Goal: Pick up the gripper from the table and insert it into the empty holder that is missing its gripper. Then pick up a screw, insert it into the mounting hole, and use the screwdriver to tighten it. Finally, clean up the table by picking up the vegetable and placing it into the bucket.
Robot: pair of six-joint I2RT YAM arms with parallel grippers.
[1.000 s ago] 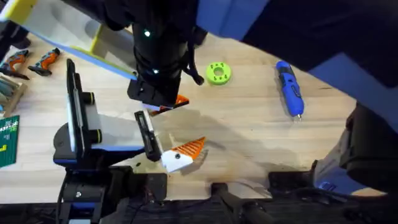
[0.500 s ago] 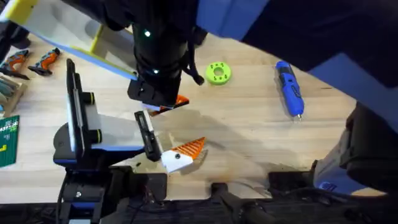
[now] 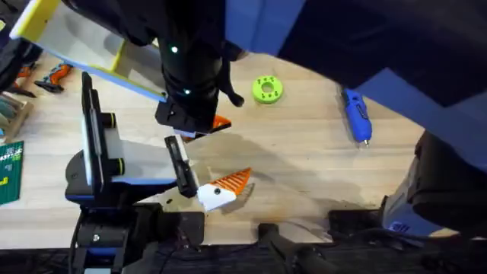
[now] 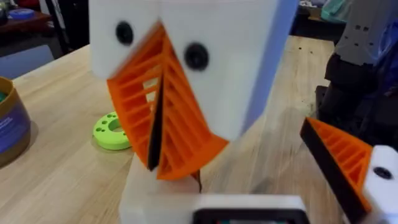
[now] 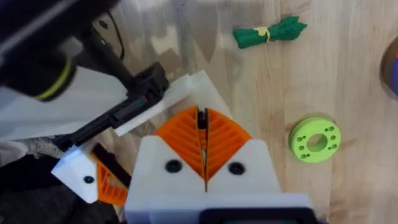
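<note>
- The right gripper (image 5: 204,146) has its orange pads pressed together on a thin black edge that looks like the gripper (image 3: 219,122), low over the table by the holder (image 5: 177,93); the dark arm above has spread further across the overhead view than before.
- The left gripper (image 4: 261,149) stands wide, unmoved.
- The screwdriver (image 3: 354,114), the vegetable (image 5: 270,32) and the green ring (image 3: 267,89) lie where they were; the bucket (image 4: 11,121) stands near the ring.

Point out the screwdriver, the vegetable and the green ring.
screwdriver (image 3: 355,115): overhead view, middle of its blue body.
vegetable (image 5: 271,32): right wrist view, at the pinched middle.
green ring (image 3: 267,90): overhead view, on its lime-green face.
</note>
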